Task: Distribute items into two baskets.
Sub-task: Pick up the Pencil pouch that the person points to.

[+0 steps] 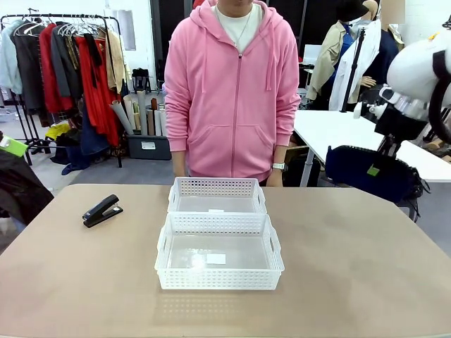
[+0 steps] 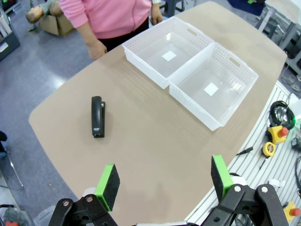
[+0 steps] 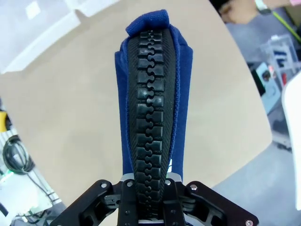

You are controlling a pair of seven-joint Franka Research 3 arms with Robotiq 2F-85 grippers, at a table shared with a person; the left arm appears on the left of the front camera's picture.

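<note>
My right gripper (image 3: 149, 184) is fully closed on the dark navy soft fabric pouch with the thick black zipper (image 3: 150, 94). It pinches the pouch partway along the zipper seam. In the front view this gripper (image 1: 385, 149) holds the pouch (image 1: 366, 172) in the air, off the surface, about over the far right corner of the tan rounded table (image 1: 352, 246). My left gripper (image 2: 163, 179) is wide open and holds nothing. It hangs high above the left side of the table, and its green pads (image 2: 107, 186) are well apart.

As I judge it, the task is at its beginning. The two white plastic baskets with lattice walls stand in the middle of the table, touching each other. The far basket (image 1: 215, 186) is at the far edge in front of the person in the pink hoodie (image 1: 232, 91), and the near basket (image 1: 218, 278) is just before it. I see nothing in either basket except a small white label on each floor. The black desk stapler (image 1: 102, 210) lies on the table near the left edge, well apart from the baskets. So the pouch is picked up but not placed, and the stapler is untouched.

The pouch looks soft. It hangs with its long side roughly level in the grip and bulges a little, and it has a small green tag (image 1: 373, 170) on its side. I judge it may swing or fold when it is lowered.
</note>
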